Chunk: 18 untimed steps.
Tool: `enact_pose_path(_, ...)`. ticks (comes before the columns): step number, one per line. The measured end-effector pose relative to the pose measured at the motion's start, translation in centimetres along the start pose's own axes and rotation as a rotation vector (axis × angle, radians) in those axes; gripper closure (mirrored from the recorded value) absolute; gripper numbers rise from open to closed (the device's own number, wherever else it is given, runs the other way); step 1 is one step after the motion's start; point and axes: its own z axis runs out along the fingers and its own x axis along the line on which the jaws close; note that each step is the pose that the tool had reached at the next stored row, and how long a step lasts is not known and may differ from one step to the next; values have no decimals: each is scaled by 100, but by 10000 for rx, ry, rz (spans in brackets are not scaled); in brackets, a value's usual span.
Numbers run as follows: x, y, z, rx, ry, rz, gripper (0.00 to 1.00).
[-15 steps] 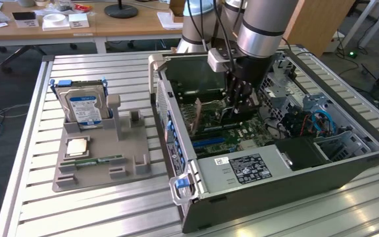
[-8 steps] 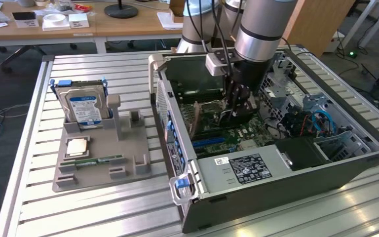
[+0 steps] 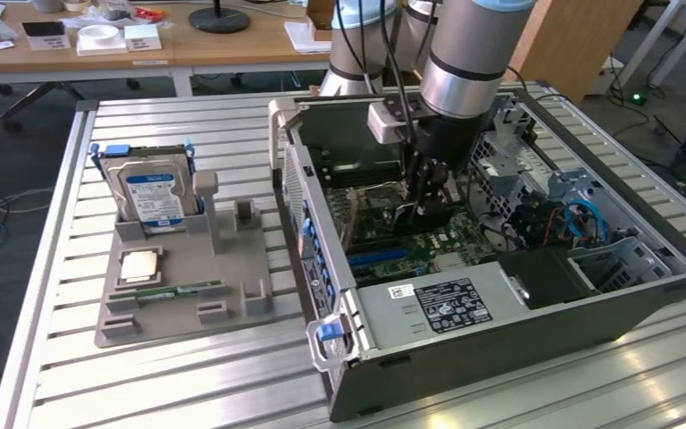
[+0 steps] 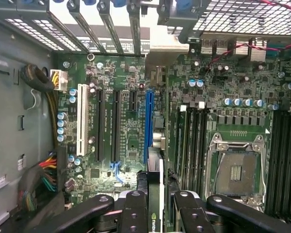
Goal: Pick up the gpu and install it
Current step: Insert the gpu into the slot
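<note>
Gripper [image 4: 157,200] is down inside the open computer case [image 3: 522,295], clamped on the gpu [image 4: 155,177]. The card sits edge-on between the two inner fingers [image 4: 134,213], green logo strip facing the wrist camera.

Gpu is over the motherboard [image 4: 126,141], roughly in line with the long blue slot [image 4: 148,121] and near that slot's closer end. Can't tell whether the card edge touches the slot or is just above it. The white slot [image 4: 80,121] and the two black slots next to it are bare. The processor socket [image 4: 235,172] is open with no chip in it.

In the exterior view the arm [image 3: 468,63] comes straight down into the middle of the case, with the gripper between the rear slot covers and the drive cage — the card itself is hard to make out there.

On the exterior view's left, outside the case, is a grey holder [image 3: 188,308] on the slatted table [image 3: 140,384]. A hard drive [image 3: 154,197] stands upright in its back slot, a square silver chip [image 3: 138,265] lies flat in front of that, and a memory stick [image 3: 182,289] lies beside the chip. All of these are well apart from the gripper.
</note>
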Motion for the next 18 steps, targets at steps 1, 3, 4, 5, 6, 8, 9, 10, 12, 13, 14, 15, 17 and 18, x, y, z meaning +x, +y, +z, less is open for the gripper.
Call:
enact_pose_path(1, 3, 7, 12, 0, 2, -1, 74)
enact_pose_path(3, 4, 19, 27, 3, 0, 0, 74)
enact_pose_path(4, 4, 27, 36, 5, 0, 0, 74)
enact_pose_path(5, 5, 34, 44, 8, 1, 0, 74)
enact_pose_path(6, 5, 40, 50, 9, 1, 0, 74)
enact_pose_path(8, 7, 46, 54, 9, 3, -1, 74)
enact_pose_path(9, 8, 47, 56, 9, 2, -3, 74)
enact_pose_path(10, 12, 49, 58, 10, -1, -2, 74)
enact_pose_path(12, 28, 53, 60, 10, 0, -1, 74)
enact_pose_path(13, 35, 56, 61, 10, 1, 1, 74)
enact_pose_path(14, 40, 59, 62, 10, 1, 1, 74)
enact_pose_path(15, 43, 63, 66, 11, 0, 0, 74)
enact_pose_path(17, 44, 77, 76, 11, 0, -1, 74)
enact_pose_path(18, 44, 85, 81, 11, 1, -1, 74)
